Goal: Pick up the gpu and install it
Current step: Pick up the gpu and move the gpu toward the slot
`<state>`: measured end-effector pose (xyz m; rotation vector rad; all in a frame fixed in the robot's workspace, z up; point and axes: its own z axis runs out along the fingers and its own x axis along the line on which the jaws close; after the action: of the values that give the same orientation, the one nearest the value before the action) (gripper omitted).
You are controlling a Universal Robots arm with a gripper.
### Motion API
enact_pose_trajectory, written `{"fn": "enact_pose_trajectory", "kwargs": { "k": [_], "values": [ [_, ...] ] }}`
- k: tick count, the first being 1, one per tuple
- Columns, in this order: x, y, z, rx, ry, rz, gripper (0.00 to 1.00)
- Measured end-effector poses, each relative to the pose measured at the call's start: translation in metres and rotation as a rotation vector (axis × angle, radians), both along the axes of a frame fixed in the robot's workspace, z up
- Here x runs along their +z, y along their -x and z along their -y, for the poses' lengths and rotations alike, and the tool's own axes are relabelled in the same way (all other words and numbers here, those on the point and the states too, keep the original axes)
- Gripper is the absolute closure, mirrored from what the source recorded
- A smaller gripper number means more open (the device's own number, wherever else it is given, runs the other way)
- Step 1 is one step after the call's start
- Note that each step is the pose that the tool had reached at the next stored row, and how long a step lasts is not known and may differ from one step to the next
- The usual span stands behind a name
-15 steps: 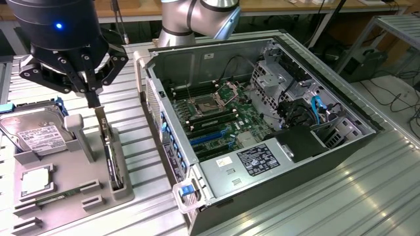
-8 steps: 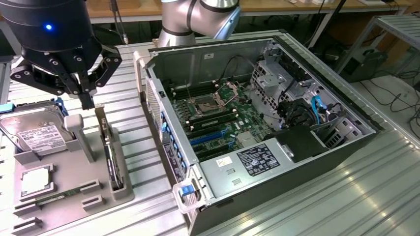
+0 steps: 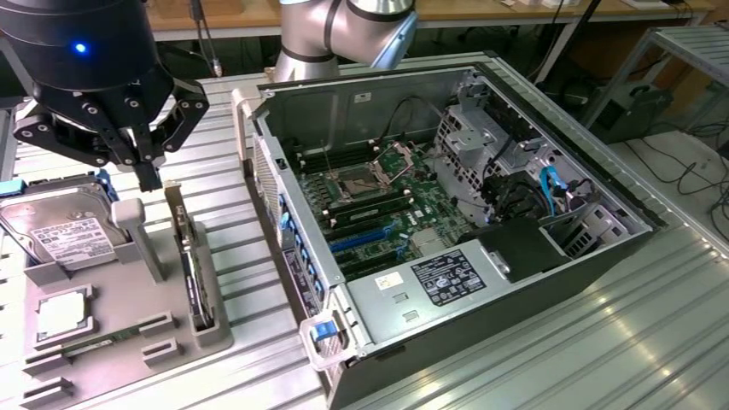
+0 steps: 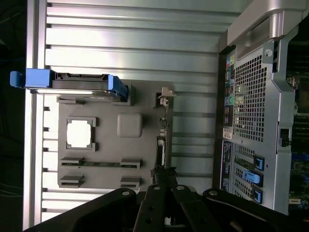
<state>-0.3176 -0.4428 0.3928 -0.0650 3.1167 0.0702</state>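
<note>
The gpu (image 3: 189,260) is a thin dark card standing on edge in a slot of the grey holder tray (image 3: 160,342), its pale bracket strip at the far end. In the wrist view the gpu (image 4: 162,140) shows edge-on, with the bracket near the tray's rim. My black gripper (image 3: 148,178) hangs above the tray close to the card's bracket end, apart from the card. Its fingers (image 4: 155,175) are pressed together with nothing between them, so it is shut and holds nothing.
The tray also carries a silver hard drive (image 3: 57,232) with blue rails, a square processor chip (image 3: 63,309) and a memory stick (image 4: 99,163). The open computer case (image 3: 456,213) lies at the exterior view's right of the tray, motherboard exposed. All rest on a ribbed metal table (image 3: 638,342).
</note>
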Motion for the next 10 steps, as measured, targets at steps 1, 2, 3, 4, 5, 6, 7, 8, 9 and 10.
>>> {"fn": "enact_pose_trajectory", "kwargs": {
  "k": [1,2,3,4,5,6,7,8,9,10],
  "values": [
    [0.0000,0.0000,0.0000,0.000,0.0000,0.0000,0.89],
    [0.0000,0.0000,0.0000,0.000,0.0000,0.0000,0.89],
    [0.0000,0.0000,0.0000,0.000,0.0000,0.0000,0.89],
    [0.0000,0.0000,0.0000,0.000,0.0000,0.0000,0.89],
    [0.0000,0.0000,0.0000,0.001,0.0000,0.0000,0.89],
    [0.0000,0.0000,0.0000,0.001,0.0000,0.0000,0.89],
    [0.0000,0.0000,0.0000,0.001,0.0000,0.0000,0.89],
    [0.0000,0.0000,0.0000,0.001,0.0000,0.0000,0.89],
    [0.0000,0.0000,0.0000,0.001,-0.0001,0.0001,0.83],
    [0.0000,0.0000,0.0000,0.001,0.0000,0.0000,0.76]
  ]
}}
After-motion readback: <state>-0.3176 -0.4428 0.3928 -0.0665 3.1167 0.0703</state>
